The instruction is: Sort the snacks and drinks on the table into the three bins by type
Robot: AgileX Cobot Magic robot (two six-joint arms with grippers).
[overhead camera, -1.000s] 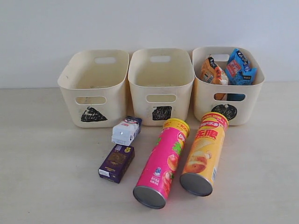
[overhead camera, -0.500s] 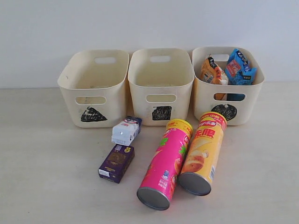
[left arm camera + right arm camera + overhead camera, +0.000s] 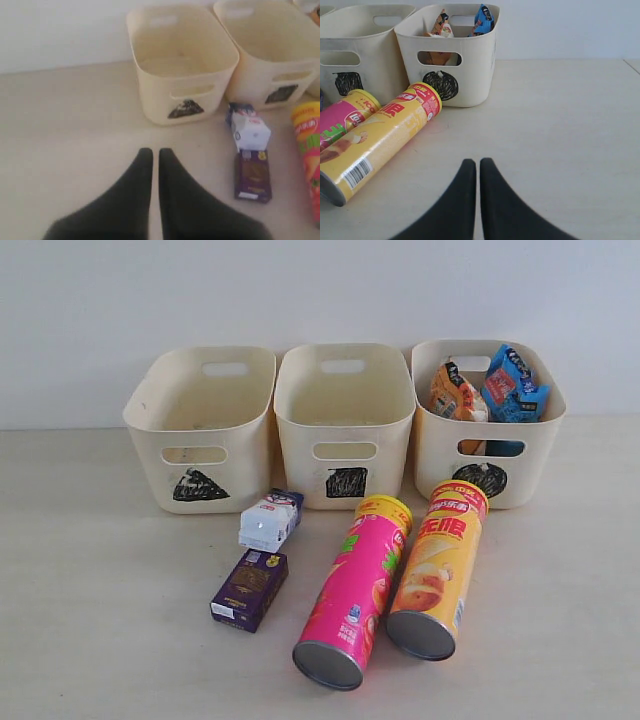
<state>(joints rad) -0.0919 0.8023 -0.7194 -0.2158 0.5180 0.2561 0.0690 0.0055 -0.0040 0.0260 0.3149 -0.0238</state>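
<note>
Three cream bins stand in a row at the back: the left bin (image 3: pixel 205 425) and middle bin (image 3: pixel 345 420) look bare inside, the right bin (image 3: pixel 490 430) holds an orange bag (image 3: pixel 455 392) and a blue bag (image 3: pixel 512 385). On the table (image 3: pixel 100 590) lie a pink chip tube (image 3: pixel 352 588) and a yellow-orange tube (image 3: pixel 437 565), side by side and touching. A white-blue box (image 3: pixel 268 520) and a dark purple box (image 3: pixel 249 588) lie left of them. My left gripper (image 3: pixel 155 152) is shut and holds nothing, short of the boxes. My right gripper (image 3: pixel 478 163) is shut over bare table, right of the yellow tube (image 3: pixel 380 137).
A pale wall rises right behind the bins. In the right wrist view the table's far right corner edge (image 3: pixel 631 64) shows. Neither arm appears in the exterior view.
The pink tube rolled right against the yellow-orange tube, which shifted slightly. The boxes, bins and bags have not moved.
</note>
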